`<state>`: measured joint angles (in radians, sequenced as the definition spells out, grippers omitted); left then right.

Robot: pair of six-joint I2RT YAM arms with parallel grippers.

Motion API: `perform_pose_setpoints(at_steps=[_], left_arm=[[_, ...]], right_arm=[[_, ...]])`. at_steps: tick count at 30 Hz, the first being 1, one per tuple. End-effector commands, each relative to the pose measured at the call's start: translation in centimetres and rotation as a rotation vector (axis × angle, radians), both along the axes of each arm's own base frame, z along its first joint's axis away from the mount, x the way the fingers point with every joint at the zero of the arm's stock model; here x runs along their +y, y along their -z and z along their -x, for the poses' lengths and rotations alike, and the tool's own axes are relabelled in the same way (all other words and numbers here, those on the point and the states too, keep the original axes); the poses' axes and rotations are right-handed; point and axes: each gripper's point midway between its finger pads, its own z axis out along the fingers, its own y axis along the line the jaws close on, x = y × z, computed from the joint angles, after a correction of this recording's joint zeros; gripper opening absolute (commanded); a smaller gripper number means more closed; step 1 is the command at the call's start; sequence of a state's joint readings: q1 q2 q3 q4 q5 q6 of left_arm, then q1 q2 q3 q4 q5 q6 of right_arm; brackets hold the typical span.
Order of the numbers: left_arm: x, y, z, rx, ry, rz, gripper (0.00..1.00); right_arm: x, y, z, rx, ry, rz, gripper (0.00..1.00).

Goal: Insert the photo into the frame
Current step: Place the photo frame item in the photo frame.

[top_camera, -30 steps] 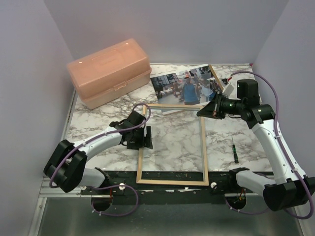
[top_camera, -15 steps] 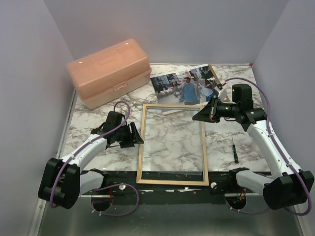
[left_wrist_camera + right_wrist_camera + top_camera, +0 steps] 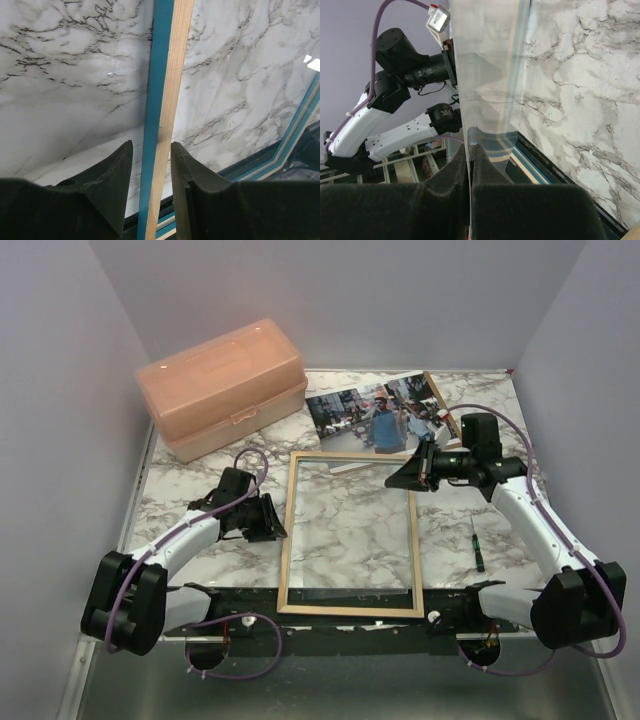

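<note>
The frame lies flat mid-table with its wood face up. In the left wrist view its left rail shows a blue side. My left gripper is open, with one finger on each side of that rail. My right gripper is shut on the far right edge of a clear pane. It holds that end tilted up over the frame's far right corner. The photo lies face up at the back of the table, beyond the frame.
A peach plastic box stands at the back left. A brown backing board sticks out from under the photo's right side. A small screwdriver lies right of the frame. The table's front edge runs just below the frame.
My left arm has moved a little left, and its gripper now straddles the frame's left rail. My right gripper has moved a little left and down with the clear pane.
</note>
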<state>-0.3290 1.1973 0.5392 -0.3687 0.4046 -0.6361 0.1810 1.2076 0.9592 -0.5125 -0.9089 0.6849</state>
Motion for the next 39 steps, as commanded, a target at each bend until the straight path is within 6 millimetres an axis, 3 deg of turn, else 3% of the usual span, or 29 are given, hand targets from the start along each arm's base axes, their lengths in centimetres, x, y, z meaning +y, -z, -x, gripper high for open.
perform_pose_setpoints(at_steps=[1,13,27,39], left_arm=[[0.7,0.8,-0.1,0.008,-0.009,-0.045,0.36],[0.8,1.9,-0.1,0.037,-0.004,-0.065,0.25],[0.8,2.4,0.2,0.059,0.004,-0.069,0.19],[0.9,2.6,0.2,0.064,0.008,-0.083,0.17]], right_arm=[[0.5,-0.7,-0.2,0.004,-0.021,-0.062,0.01],[1.1,-0.6,-1.0,0.044,-0.007,-0.135,0.01],[1.2,2.0,-1.5,0.100,0.013,-0.134,0.01],[1.3,1.2,-1.4,0.091,0.012,-0.153,0.01]])
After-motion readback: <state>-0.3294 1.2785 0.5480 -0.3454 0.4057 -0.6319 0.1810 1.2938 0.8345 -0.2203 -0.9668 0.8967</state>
